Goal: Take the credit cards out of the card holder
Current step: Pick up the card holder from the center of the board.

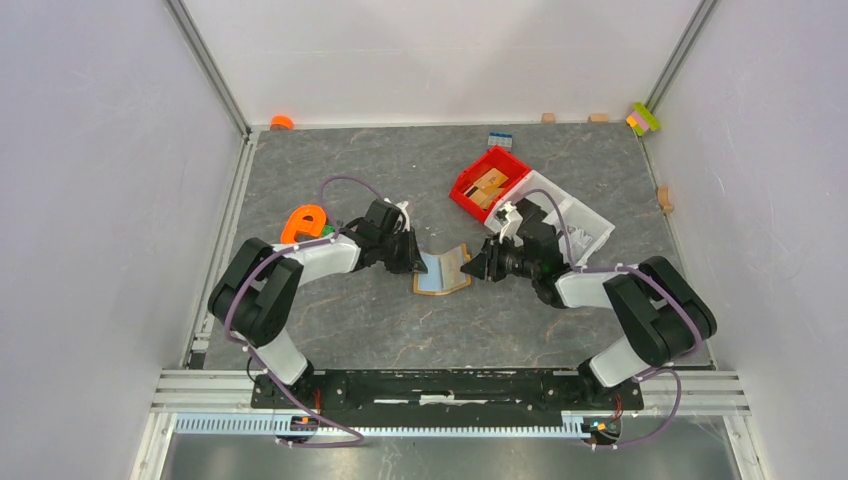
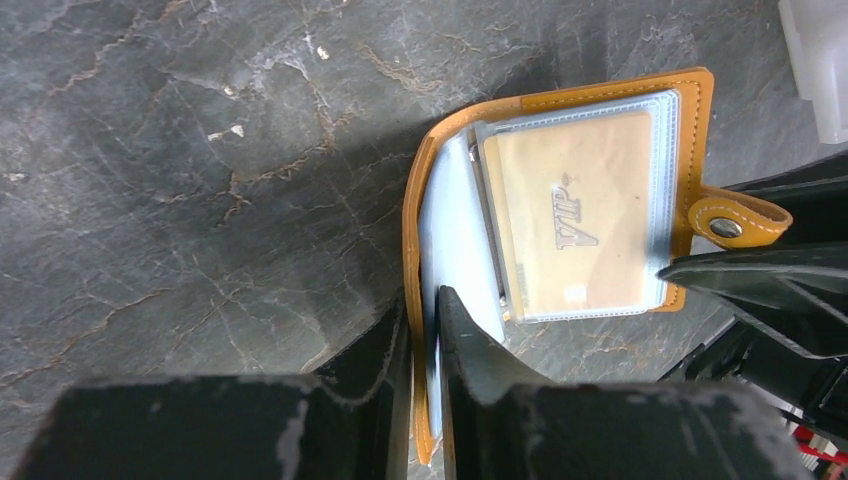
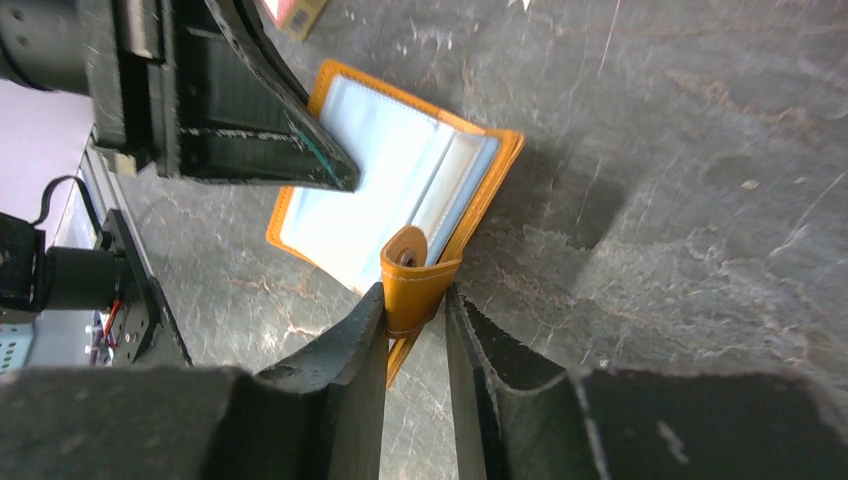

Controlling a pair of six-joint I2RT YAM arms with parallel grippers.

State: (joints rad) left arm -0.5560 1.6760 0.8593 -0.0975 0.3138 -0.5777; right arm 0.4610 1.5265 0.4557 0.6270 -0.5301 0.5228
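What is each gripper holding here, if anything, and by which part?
Both hold the card holder. The left gripper pinches the edge of its open cover. The right gripper pinches its snap strap.

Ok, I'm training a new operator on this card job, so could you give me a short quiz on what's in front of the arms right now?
1. True or false: the wallet lies closed and untouched.
2. What does the right gripper pinch? A the wallet's snap tab end; B its folded spine; C nothing.
3. Fill in: the left gripper grips the wallet's cover, and the tan card sits inside a clear ____.
Key: 1 false, it is open and held by both grippers. 2 A. 3 sleeve.
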